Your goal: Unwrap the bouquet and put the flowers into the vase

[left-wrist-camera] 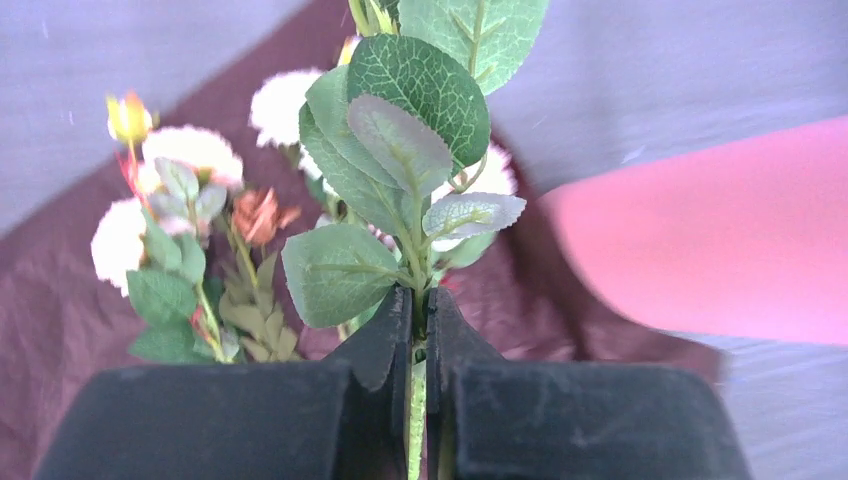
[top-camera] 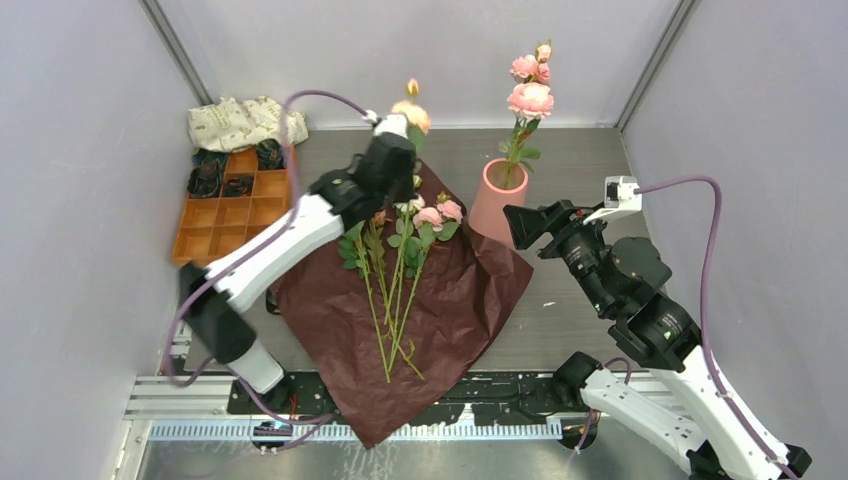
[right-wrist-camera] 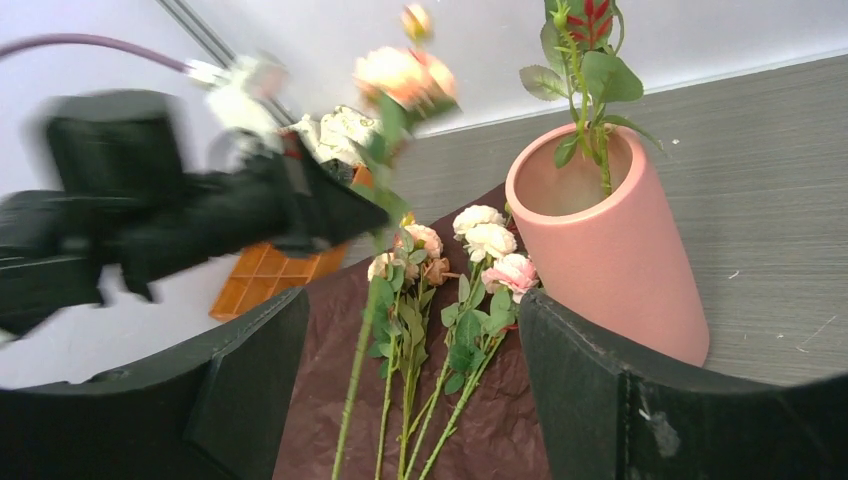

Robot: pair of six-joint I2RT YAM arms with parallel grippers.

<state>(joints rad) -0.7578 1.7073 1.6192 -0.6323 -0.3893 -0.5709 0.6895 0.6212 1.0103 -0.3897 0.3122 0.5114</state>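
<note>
The bouquet is undone: its maroon paper (top-camera: pixel 450 310) lies spread flat, with several flowers (top-camera: pixel 400 270) on it, heads toward the vase. My left gripper (top-camera: pixel 400 150) (left-wrist-camera: pixel 418 300) is shut on the green stem (left-wrist-camera: pixel 416 400) of a peach rose (top-camera: pixel 412 112) (right-wrist-camera: pixel 400 75), held upright above the paper left of the vase. The salmon-pink vase (top-camera: pixel 495 205) (right-wrist-camera: pixel 600 250) (left-wrist-camera: pixel 720 230) stands at the paper's far right corner and holds a stem of pink roses (top-camera: pixel 530 95). My right gripper (top-camera: pixel 520 225) (right-wrist-camera: pixel 412 300) is open beside the vase, with nothing in it.
An orange compartment tray (top-camera: pixel 225 225) with dark items in its far cells sits at the left. A cream patterned cloth bundle (top-camera: pixel 245 122) lies behind it. Grey walls close in on both sides and the back. The paper overhangs the table's near edge.
</note>
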